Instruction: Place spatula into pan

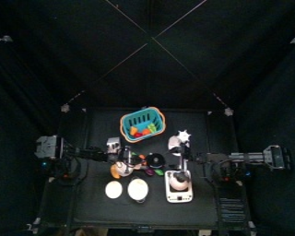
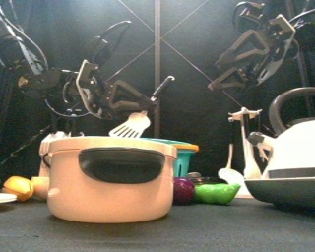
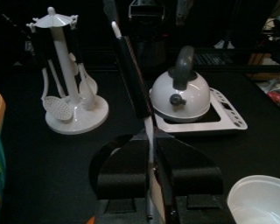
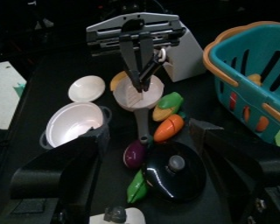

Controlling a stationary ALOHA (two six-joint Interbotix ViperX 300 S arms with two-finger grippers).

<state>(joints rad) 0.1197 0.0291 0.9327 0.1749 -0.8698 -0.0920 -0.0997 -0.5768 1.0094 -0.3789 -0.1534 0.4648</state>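
My left gripper [image 3: 149, 144] is shut on the white shaft of the spatula [image 3: 129, 66]. In the front view the spatula's white slotted head [image 2: 131, 125] hangs just above the cream pot [image 2: 107, 177], with the handle slanting up to the right. The right wrist view shows the left gripper [image 4: 136, 35] from the other side, with the spatula's head pointing down at the white frying pan [image 4: 139, 94]. My right gripper [image 4: 149, 188] is open and empty, above a black lid [image 4: 171, 168]. In the top view the left gripper [image 1: 117, 157] is at the table's left middle.
A teal basket [image 1: 144, 123] stands at the back, a white utensil rack [image 3: 66, 96] beside it, and a kettle on a scale [image 3: 184, 92] at the front right. A white bowl [image 4: 73, 122], a plate [image 4: 87, 87] and several toy vegetables [image 4: 168, 129] lie around the pan.
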